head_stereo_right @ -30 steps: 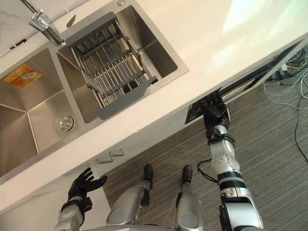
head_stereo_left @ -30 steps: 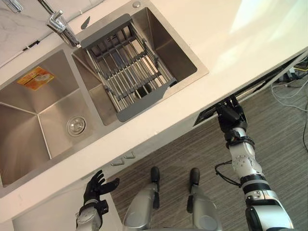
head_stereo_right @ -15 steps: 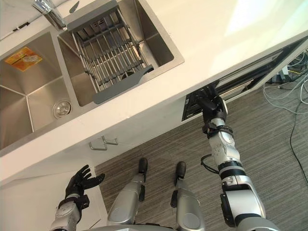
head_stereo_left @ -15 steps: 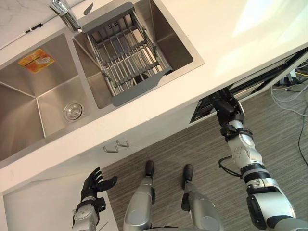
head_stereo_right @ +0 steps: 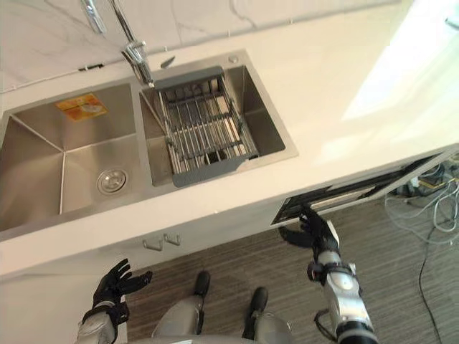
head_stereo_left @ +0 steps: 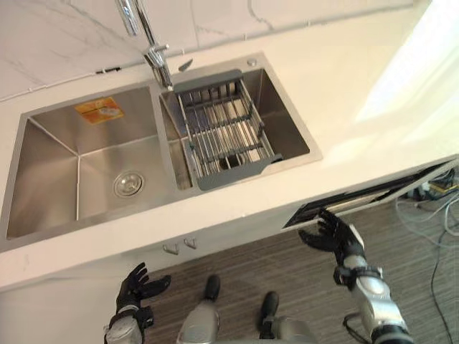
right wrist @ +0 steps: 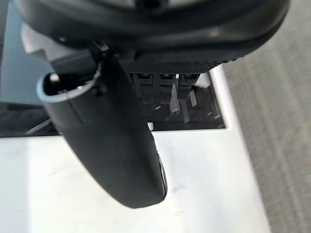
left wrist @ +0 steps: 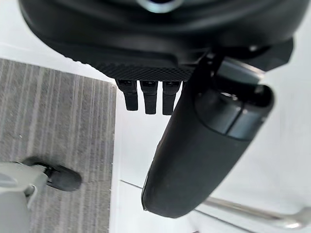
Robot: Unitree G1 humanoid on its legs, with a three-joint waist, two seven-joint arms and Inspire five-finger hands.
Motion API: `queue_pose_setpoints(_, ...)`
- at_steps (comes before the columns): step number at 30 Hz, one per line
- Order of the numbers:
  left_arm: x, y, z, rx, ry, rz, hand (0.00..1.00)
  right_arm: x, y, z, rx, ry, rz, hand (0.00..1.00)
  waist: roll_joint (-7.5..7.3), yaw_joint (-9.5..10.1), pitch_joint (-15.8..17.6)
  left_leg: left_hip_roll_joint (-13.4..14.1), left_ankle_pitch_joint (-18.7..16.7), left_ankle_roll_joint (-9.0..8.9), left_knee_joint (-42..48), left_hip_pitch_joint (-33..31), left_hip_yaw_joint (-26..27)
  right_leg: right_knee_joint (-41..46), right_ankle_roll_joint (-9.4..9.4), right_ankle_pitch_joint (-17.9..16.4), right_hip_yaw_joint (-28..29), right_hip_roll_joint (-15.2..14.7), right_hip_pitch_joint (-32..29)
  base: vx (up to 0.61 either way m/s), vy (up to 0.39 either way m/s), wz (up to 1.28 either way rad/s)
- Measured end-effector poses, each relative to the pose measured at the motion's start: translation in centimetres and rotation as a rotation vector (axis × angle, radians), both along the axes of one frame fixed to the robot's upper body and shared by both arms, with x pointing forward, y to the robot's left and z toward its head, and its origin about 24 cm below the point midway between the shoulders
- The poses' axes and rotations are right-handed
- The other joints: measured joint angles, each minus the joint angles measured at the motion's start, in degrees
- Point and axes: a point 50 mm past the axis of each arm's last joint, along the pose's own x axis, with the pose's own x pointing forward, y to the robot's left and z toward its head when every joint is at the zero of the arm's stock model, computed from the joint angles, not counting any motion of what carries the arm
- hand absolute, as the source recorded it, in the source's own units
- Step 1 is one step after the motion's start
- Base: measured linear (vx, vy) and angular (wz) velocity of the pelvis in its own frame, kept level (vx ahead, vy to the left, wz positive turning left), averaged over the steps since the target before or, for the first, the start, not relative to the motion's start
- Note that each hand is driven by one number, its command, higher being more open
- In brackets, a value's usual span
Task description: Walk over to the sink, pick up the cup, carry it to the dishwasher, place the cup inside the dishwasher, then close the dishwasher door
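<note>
Lower right of the frame, under the counter edge: the right hand (head_stereo_left: 342,239) was spread wide, fingers straight, thumb out, holding nothing.
Dishwasher door (head_stereo_left: 373,196): it stood ajar. It read as a dark slit below the counter (head_stereo_left: 358,86), its long axis running from the lower middle of the frame up toward the right edge.
Hand to door: the right hand sat just beside the slit's left end, fingertips pointing into it. I could not tell whether they touched.
Right wrist view: past the fingers (right wrist: 167,90) was the dark opening with wire tines inside, and the white cabinet front lay beneath the thumb.
Lower left of the frame: the left hand (head_stereo_left: 135,288) hung loose and open, empty, in front of the white cabinet and well apart from the door.
Nearer arm: the right, clearly.
Cup: it was in neither hand, and I could not tell where it was. A dark patch under the near end of the rack (head_stereo_left: 226,136) was too small to name.
Sink (head_stereo_left: 16,172): upper left and centre of the frame, with the rack set across its right basin.
Judgement: the closing push seemed to be what remained. It would run across the slit's long axis, toward the cabinet front, and pushing at one end alone might skew the door.
</note>
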Motion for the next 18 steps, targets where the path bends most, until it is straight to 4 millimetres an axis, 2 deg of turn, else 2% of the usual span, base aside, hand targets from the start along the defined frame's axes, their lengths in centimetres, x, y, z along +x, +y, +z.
queue_pose_setpoints(9, -1.6, 0.5, -0.4, 0.004, 0.049, 0.004, 0.9, -3.8, -0.6, -3.6, 0.003, 0.197, -0.074, 0.9, -1.06, -0.67, -3.8, -0.8, -0.2, 0.51, -1.6, 3.6, 0.5, -0.1, 0.8, -0.4, 0.4, -1.0, 2.7, 0.01, 0.025, -0.01)
queue_pose_setpoints(15, -2.6, 0.5, -0.8, -0.011, 0.082, 0.006, 0.9, -5.5, -1.1, -4.8, 0.035, 0.265, -0.156, 0.9, -1.24, -1.24, -4.0, -0.6, -0.2, 0.55, -2.1, 6.6, 1.3, 0.0, 0.82, -0.5, 1.0, -1.0, 5.0, -0.02, -0.004, -0.07)
queue_pose_setpoints(18, -2.9, 0.4, -1.1, -0.023, 0.1, 0.005, 0.9, -6.7, -1.3, -5.7, 0.058, 0.316, -0.197, 0.9, -1.32, -1.41, -5.2, -0.5, 0.0, 0.54, -3.0, 7.2, 1.6, 0.1, 1.27, -0.8, 1.3, -1.0, 5.1, -0.05, -0.005, -0.04)
